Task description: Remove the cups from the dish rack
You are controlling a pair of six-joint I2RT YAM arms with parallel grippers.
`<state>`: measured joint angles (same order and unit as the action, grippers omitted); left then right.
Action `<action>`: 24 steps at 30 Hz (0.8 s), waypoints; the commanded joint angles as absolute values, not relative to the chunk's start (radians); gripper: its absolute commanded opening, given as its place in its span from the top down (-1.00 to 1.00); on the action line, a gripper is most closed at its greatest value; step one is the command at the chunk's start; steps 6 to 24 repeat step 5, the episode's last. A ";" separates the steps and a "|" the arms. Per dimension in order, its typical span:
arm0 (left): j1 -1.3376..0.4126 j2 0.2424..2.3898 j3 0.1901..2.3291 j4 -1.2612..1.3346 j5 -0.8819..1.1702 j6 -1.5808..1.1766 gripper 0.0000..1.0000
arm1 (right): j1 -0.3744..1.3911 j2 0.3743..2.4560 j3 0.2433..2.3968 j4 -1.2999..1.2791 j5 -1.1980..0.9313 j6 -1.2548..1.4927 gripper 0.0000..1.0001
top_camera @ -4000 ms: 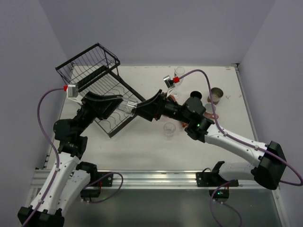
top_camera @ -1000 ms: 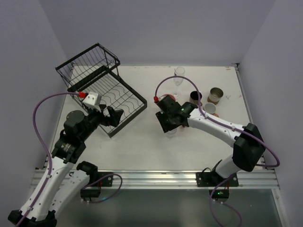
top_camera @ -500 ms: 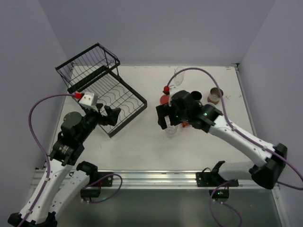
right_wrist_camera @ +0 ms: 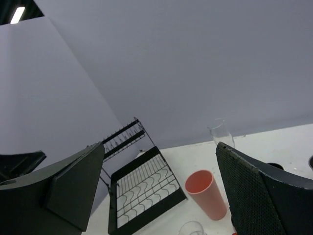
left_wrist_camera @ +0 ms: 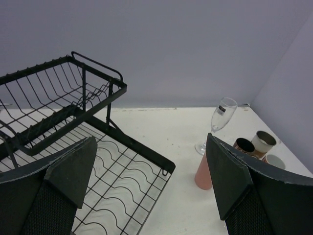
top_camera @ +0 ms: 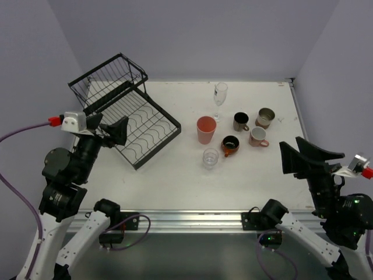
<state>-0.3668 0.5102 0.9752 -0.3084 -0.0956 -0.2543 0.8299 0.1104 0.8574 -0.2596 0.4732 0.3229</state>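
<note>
Both pairs of fingers are spread wide and empty: the left gripper [top_camera: 108, 129] hangs by the black wire dish rack [top_camera: 125, 111], and the right gripper [top_camera: 304, 156] is well apart from everything at the near right. The salmon plastic tumbler [top_camera: 205, 129], the clear stemmed glass [top_camera: 220, 93] and the other cups stand on the white table [top_camera: 175, 181], right of the rack.

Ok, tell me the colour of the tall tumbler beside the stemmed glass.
Salmon pink. The tumbler shows best in the right wrist view.
</note>
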 commanded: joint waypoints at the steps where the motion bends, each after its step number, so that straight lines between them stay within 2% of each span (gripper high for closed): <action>1: -0.362 0.499 0.944 -0.322 -0.186 -0.294 -1.00 | 0.830 0.071 0.769 -0.250 0.597 0.342 -0.98; 24: -0.362 0.509 0.916 -0.321 -0.204 -0.325 -1.00 | 0.830 0.097 0.733 -0.249 0.560 0.373 -0.98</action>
